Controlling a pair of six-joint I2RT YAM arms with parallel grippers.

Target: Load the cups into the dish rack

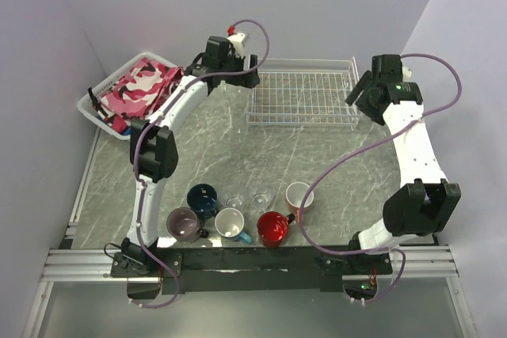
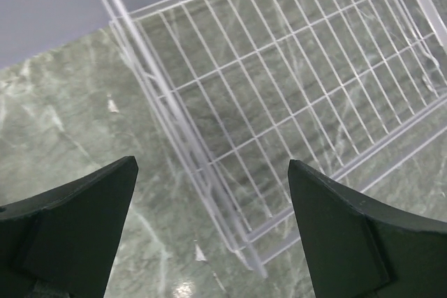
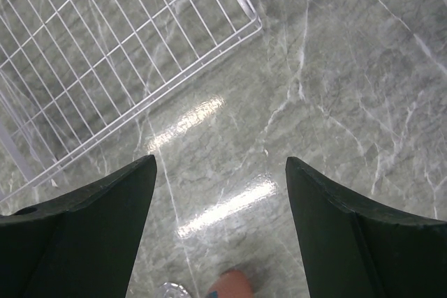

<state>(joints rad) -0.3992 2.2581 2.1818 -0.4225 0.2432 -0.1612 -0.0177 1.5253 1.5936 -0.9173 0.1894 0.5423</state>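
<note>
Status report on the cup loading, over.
Left claw open, right claw open, both empty beside the dish rack. Rack empty; cups grouped on the table near the bases. Nothing blocking.

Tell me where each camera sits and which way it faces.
Top external: above and behind the robot, looking down on the table; left arm, right arm, dish rack, cups show.
Left wrist: on the left arm, looking down at the rack's left end; left gripper open below.
Right wrist: on the right arm, looking down at the rack's right end; right gripper open below.
Shared: both wrist views catch the rack.
</note>
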